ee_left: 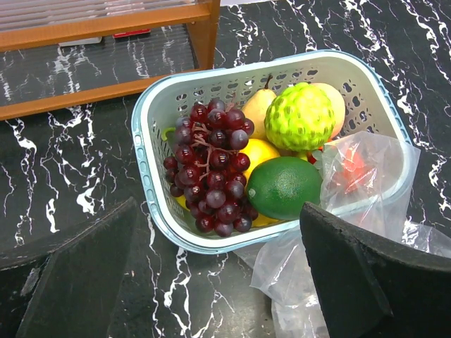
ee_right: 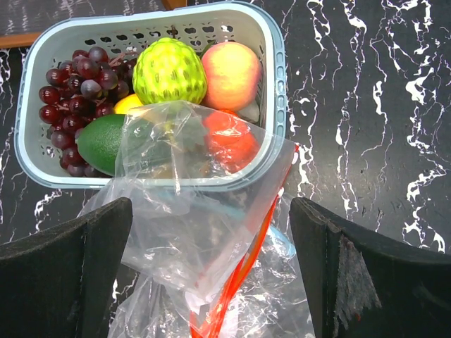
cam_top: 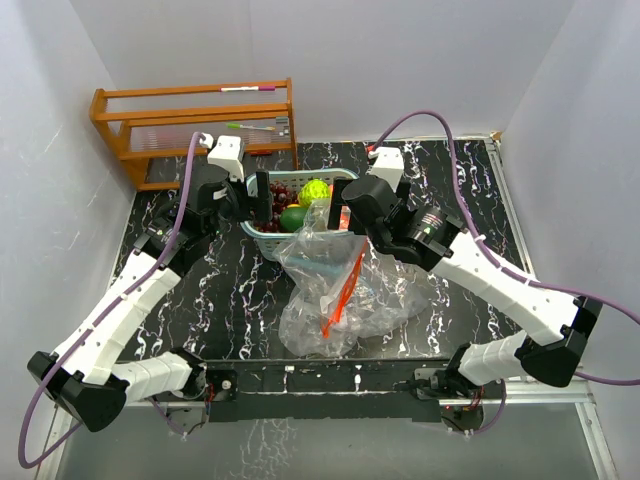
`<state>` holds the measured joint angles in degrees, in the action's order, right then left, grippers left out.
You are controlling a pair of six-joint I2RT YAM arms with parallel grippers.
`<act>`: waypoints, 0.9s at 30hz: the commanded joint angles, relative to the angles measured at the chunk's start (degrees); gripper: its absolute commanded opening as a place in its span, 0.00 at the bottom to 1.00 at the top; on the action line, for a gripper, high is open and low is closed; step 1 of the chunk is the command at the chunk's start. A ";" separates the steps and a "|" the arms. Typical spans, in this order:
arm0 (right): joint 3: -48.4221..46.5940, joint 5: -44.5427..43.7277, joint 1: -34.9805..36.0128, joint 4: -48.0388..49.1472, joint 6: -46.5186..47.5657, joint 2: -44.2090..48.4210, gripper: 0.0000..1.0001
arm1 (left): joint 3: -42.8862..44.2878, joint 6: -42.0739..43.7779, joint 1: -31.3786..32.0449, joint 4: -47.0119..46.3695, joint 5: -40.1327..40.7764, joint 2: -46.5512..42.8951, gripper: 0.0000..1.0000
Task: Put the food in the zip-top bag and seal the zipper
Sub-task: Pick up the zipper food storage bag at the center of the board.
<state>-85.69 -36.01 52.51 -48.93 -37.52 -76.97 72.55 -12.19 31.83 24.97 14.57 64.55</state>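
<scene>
Claws stand wide and empty: left gripper [ee_left: 218, 211], right gripper [ee_right: 211, 208]. All food [ee_left: 211, 169] lies in the basket [ee_left: 144, 120] by the bench's far edge; the zip-top bag [ee_right: 183, 232], draped over its near rim, looks empty and unsealed.

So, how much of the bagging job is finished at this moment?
Done: nothing yet. The purple grapes, avocado and bumpy lime-green fruit all sit in the light blue basket; no fruit is clearly inside the zip-top bag. In hand: the left gripper and right gripper hover open by the basket, holding nothing; the bag drapes over its rim. Left: load the fruit, then close the orange zipper.
</scene>
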 commanded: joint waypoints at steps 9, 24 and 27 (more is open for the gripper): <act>0.26 3.73 0.17 4.85 7.88 1.46 0.98 | 0.75 0.75 -0.28 1.87 0.11 -1.14 0.97; 4.38 6.57 0.17 11.59 9.68 -3.62 0.98 | -3.37 0.50 -0.28 2.76 1.29 -3.97 0.97; 3.29 8.28 0.14 13.79 10.34 -6.02 0.97 | -3.65 0.73 -0.30 3.88 1.64 -4.50 0.97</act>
<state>-80.97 -29.61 52.51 -41.34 -28.45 -80.66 69.28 -11.99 31.83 27.57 14.87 62.15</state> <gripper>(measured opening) 0.980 0.972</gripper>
